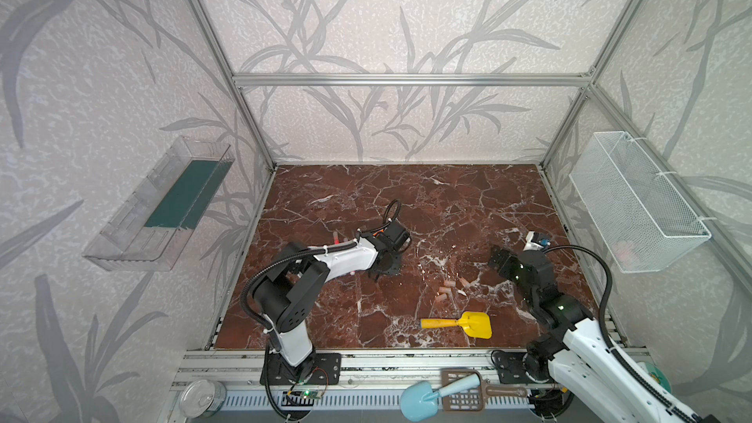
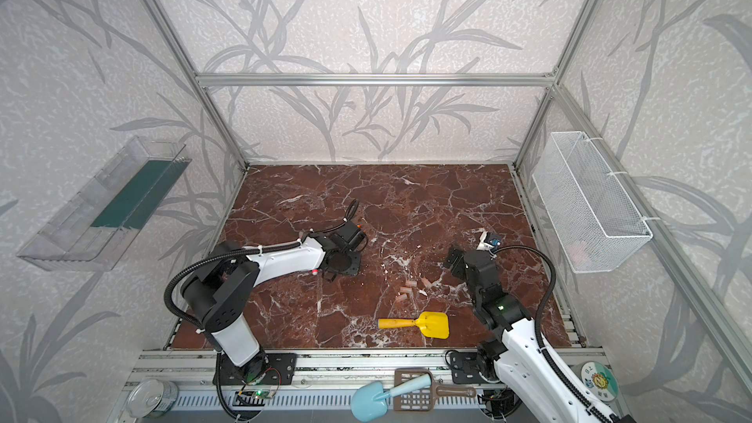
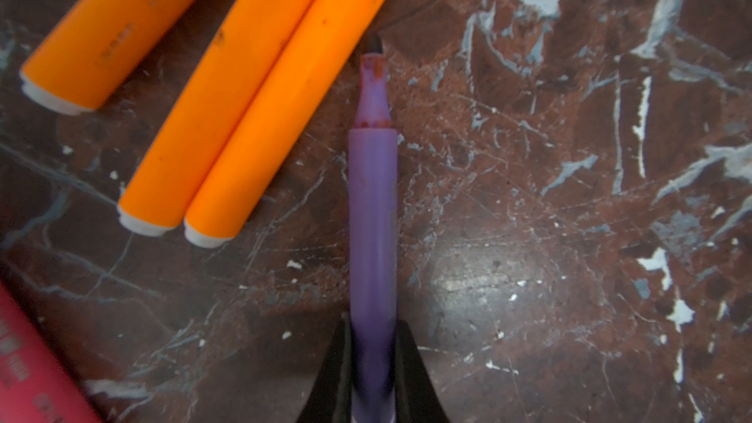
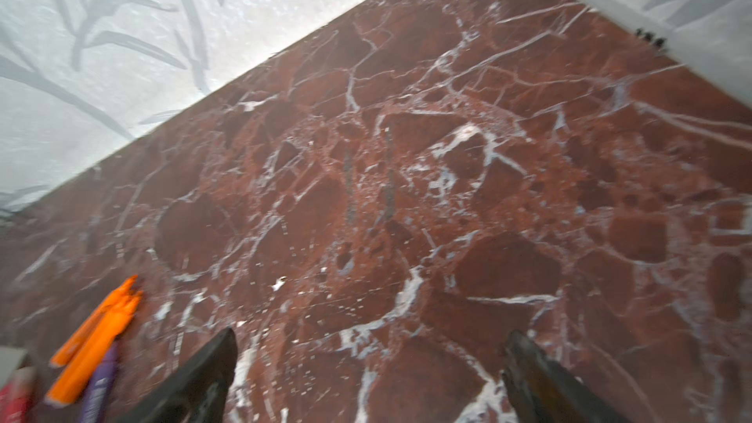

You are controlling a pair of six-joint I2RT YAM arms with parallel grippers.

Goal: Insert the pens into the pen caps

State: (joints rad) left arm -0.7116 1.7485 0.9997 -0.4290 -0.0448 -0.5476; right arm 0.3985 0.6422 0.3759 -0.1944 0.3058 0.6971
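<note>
Where both top views look down into the cell, a red-brown marble-patterned bench (image 1: 407,197) veined with white makes the working surface. It is walled by pale wallpaper (image 1: 407,14) printed with grey leaves and framed by aluminium bars (image 1: 407,79). A yellow shovel (image 1: 464,324) lies flat near the front edge. Just beyond the shovel, toward the back wall, the pen caps (image 1: 447,290) lie in a loose cluster on the bench. Well left of the shovel and further back, the left arm (image 1: 346,258) bends low, covering what lies beneath its wrist. Right of the shovel the right arm (image 1: 529,274) stands raised. Far left of the shovel a clear plastic tray (image 1: 162,205) hangs on the wall, and far right hangs a white wire basket (image 1: 639,205).

Under that low wrist, the left wrist view shows the left fingers (image 3: 344,351) clenched on the rear of the purple pen (image 3: 373,197), its dark tip pointing away from them. Three orange pens (image 3: 252,95) lie beside it, two touching along their length and the third apart. A pink-red pen (image 3: 24,372) is cut off at the frame's edge. The marble here is scuffed, with a dull glare.

The blurred right wrist view shows the right fingers (image 4: 211,372) spread wide with nothing between them, above bare bench that meets the wallpaper.
</note>
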